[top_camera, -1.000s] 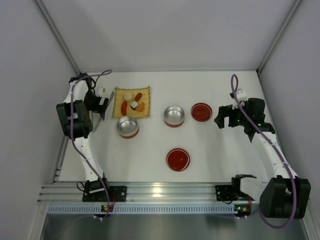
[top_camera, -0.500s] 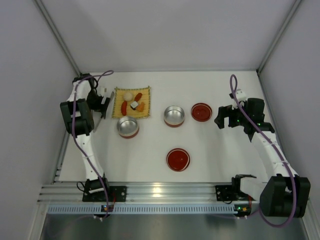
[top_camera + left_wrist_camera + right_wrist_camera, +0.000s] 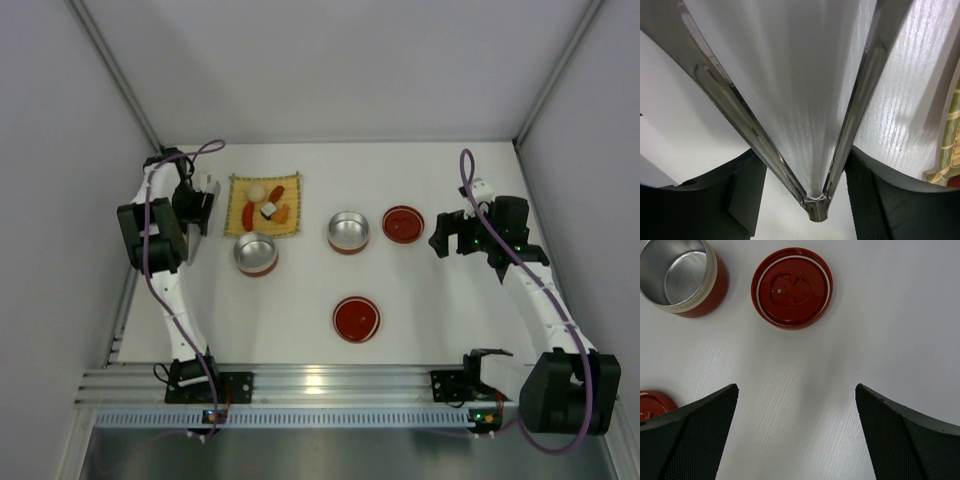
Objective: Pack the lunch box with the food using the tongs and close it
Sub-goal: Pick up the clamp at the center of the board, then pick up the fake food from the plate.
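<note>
The silvery tongs run up the left wrist view, hinge end nearest the camera and both thin arms splaying away. My left gripper straddles them near the hinge, a black finger pressed against each arm. From above, that gripper sits just left of the yellow mat. The food, a whitish ball, red and orange pieces and a black-and-white roll, lies on the mat. Two steel lunch box pots stand open. My right gripper hangs open over bare table, holding nothing.
One red lid lies beside the right pot, another lid nearer the arm bases. A corner of the mat shows at the left wrist view's right edge. Grey walls enclose the table on three sides.
The left gripper's fingers have closed in from wide open onto the tongs' arms, and its wrist has shifted slightly. The right arm has not moved.
</note>
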